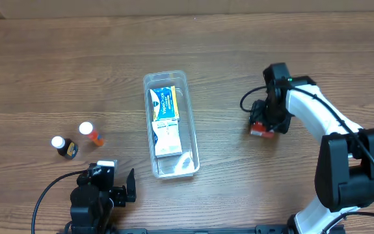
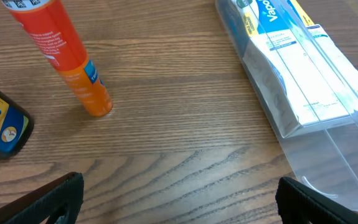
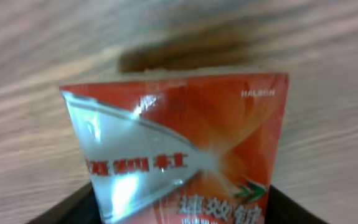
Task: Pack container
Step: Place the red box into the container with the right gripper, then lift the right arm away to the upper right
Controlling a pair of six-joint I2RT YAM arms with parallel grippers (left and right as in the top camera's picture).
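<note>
Nearest me, the left end effector (image 2: 179, 185), jaws apart, idles by an orange bottle (image 2: 73, 59). Mid-bench, the container (image 1: 175, 166) holds boxes (image 1: 163, 104), with its near end free. Farther off, my right end effector (image 1: 265, 123) clamps a red box (image 1: 258, 130), presumably for that gap.

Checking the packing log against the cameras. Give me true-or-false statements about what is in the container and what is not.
A blue and yellow box lies in the container. True.
Both bottles stand inside the container. False: the orange bottle and the dark bottle stand on the table, to its left.
The left gripper is open and empty. True.
The red box is already packed. False: it is outside the container, in the right gripper.
</note>
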